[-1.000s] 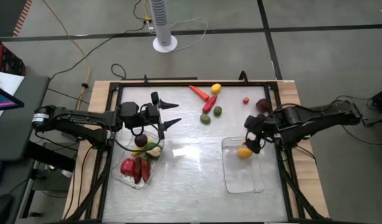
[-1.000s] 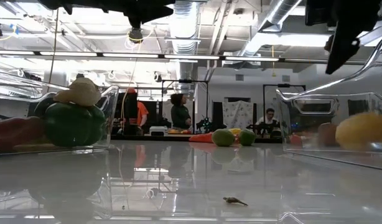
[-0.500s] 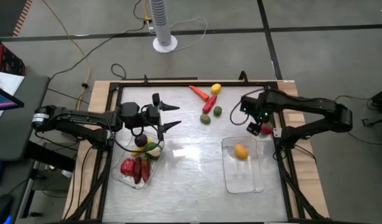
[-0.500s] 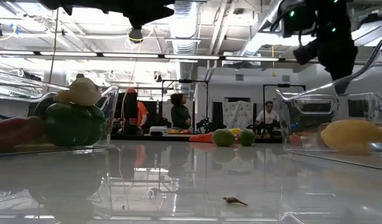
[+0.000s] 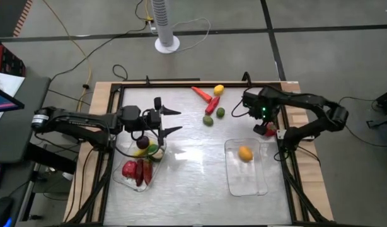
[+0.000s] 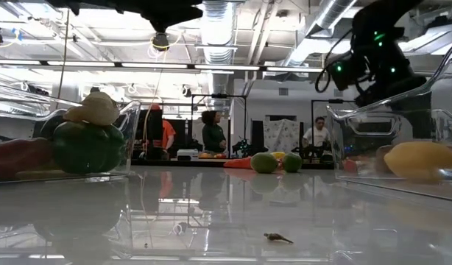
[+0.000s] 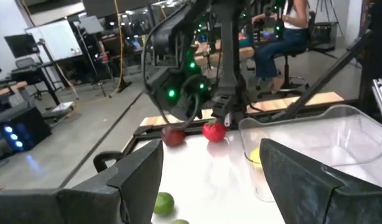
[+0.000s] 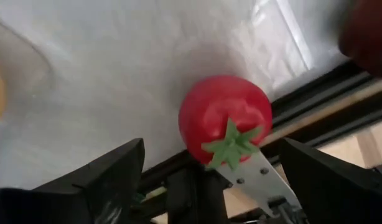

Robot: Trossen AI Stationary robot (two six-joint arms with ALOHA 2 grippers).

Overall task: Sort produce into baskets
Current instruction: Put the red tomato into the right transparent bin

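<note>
— Looking at the right hand (image 5: 264, 126): what has changed since a second ago?

— It has left the right basket (image 5: 246, 168) and swung out toward the surface's (image 5: 193, 170) far right edge. The orange fruit (image 5: 244, 153) it carried now lies in that basket, to the left of the hand.

— Is the hand holding anything?

— No, its fingers stand spread wide, with a red tomato (image 8: 224, 118) between and just ahead of them, at the frame rail. A dark red piece (image 5: 266, 107) sits just past it, though I can't quite make out what it is.

— And the left hand (image 5: 171, 121)?

— Unmoved, fingers parted and empty, hovering just beyond the left basket (image 5: 138, 165) of produce.
</note>
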